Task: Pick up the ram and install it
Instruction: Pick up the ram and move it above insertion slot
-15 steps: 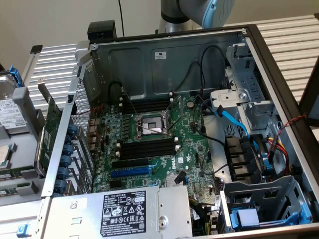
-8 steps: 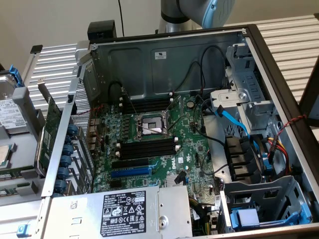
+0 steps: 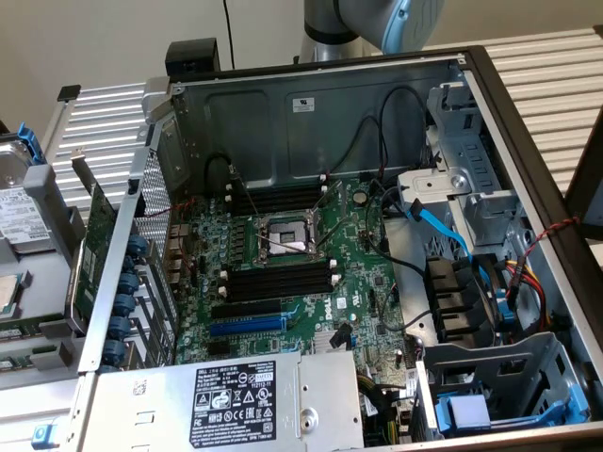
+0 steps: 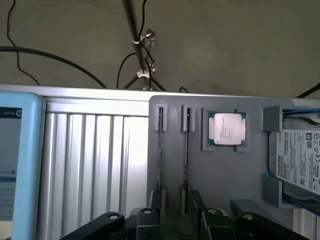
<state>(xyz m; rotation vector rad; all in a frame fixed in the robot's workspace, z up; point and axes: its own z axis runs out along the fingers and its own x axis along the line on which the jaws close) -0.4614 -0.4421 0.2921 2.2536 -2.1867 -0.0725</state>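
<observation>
In the wrist view, two thin rams stand on edge in the narrow holders of a grey tray: one ram and a second ram beside it. My gripper hovers over the near ends of both, open, its black fingers apart and holding nothing. The second stick lies in the gap between the fingers, close to one of them. In the exterior view the open computer case shows the motherboard's black memory slots with white end clips, all unfilled.
A CPU and a hard drive sit in the same tray. The exterior view shows the bare CPU socket, a blue cable, a power supply, and a green card with bracket outside the case.
</observation>
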